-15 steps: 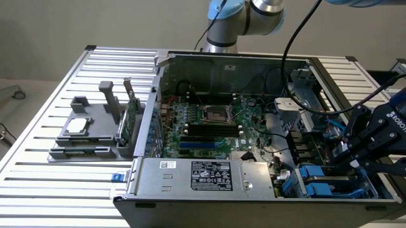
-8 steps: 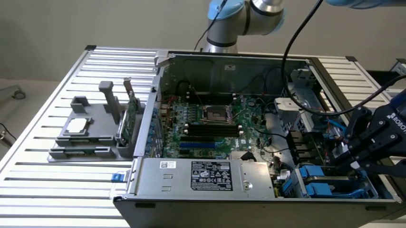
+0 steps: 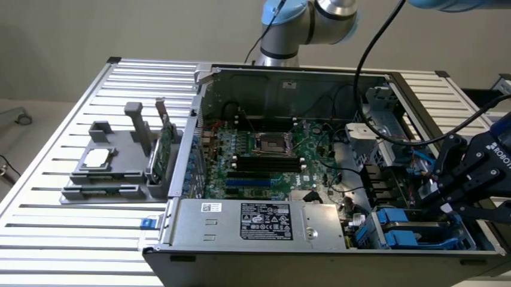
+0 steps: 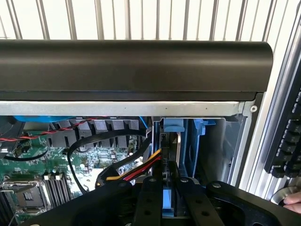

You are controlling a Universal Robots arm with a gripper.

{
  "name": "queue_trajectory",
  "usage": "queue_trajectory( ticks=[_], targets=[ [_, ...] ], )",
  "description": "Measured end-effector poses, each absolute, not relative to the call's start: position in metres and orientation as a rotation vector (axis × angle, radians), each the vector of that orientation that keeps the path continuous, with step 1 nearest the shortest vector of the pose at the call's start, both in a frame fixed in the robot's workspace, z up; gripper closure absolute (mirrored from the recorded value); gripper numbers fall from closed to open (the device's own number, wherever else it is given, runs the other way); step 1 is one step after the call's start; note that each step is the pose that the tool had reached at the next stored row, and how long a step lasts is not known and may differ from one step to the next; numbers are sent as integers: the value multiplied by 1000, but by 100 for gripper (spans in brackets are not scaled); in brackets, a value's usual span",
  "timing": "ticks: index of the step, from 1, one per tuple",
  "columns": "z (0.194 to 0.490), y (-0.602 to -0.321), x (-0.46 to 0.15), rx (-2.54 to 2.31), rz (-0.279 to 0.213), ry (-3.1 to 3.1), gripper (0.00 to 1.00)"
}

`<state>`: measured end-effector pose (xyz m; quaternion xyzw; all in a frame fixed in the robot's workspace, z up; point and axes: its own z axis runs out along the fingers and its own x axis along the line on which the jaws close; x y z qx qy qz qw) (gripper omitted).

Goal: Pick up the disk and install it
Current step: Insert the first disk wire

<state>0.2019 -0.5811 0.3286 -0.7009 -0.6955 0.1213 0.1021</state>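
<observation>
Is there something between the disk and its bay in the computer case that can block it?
Nothing visible blocks it. The gripper holds the disk beside the blue carriers, upright, already in the drive bay at the case corner. The yellow and red cables run beside the disk, not under it as far as the wrist view shows.

arm joints (image 3: 313,21): silver-grey metal tubes w/ light-blue plastic caps, rounded housings
arm base segment (image 3: 278,52): blue cap over silver cylinder, seen behind the case
cable (image 3: 375,42): black, thin, runs along arm, hangs in a curve
gripper (image 3: 461,190): matte black, angular linkage body, several bars & pivots
gripper marking: white letters "ROBOT.." on side, rest cut off
fingers (image 4: 151,197): black, flat bars w/ small round screw holes
linkage (image 4: 230,202): black rounded knuckles, dull finish
</observation>
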Motion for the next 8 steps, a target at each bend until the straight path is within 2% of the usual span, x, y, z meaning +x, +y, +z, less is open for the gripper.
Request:
queue_trajectory(
  ticks=[8],
  targets=[
    [328,-580,202,-2059,360,-2065,83]
  ],
)
